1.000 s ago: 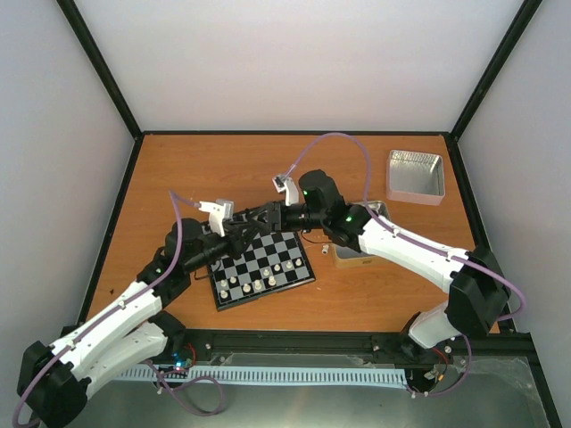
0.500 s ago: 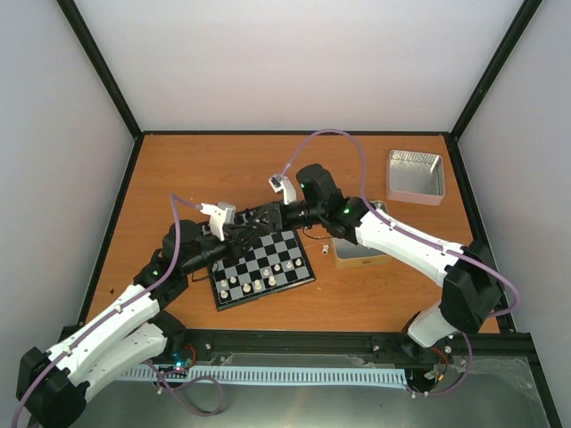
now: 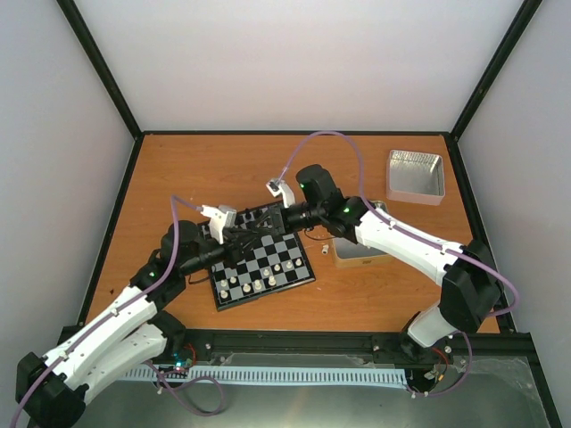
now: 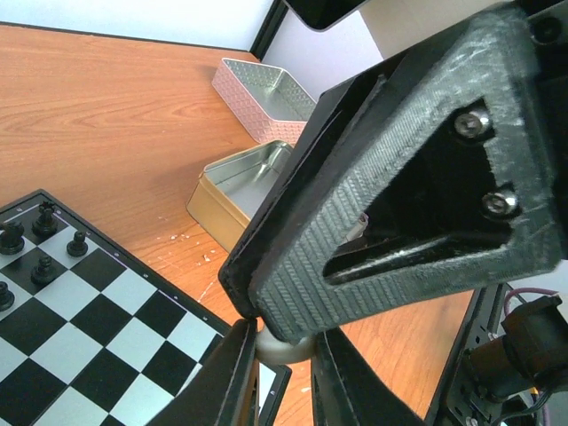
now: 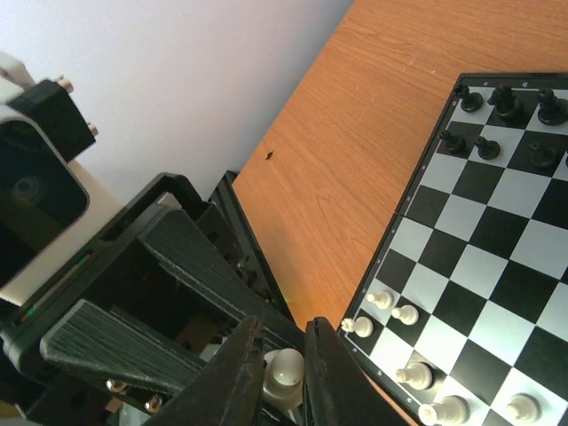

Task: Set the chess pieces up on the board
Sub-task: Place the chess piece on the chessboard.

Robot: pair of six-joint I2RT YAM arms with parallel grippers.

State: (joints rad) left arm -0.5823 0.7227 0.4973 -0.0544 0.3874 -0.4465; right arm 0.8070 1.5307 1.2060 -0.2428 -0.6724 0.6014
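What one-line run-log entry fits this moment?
state: arms meet over black-and-silver square chessboard | item: tiny cream-white plastic chess piece | left jaws: shut on it | right jaws: shut on it

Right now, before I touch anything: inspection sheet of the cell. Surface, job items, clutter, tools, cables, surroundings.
Surface: orange-brown wooden table; pale flecks beside the board.
Job's things: small black-and-silver chequered chessboard lies flat; tiny cream-white plastic chessmen on its near rows, tiny black chessmen on the far rows; one cream-white chessman is off the board, between both tools.
Clutter: square silver metal tin far right; open gold-sided tin partly under the right arm; small pale bit on the table between board and that tin.
Tools: left tool and right tool meet over the board's far side, both closed on that chessman.
Cables: purple cables loop off each arm, none on the board.
Surroundings: white walls, black frame posts.
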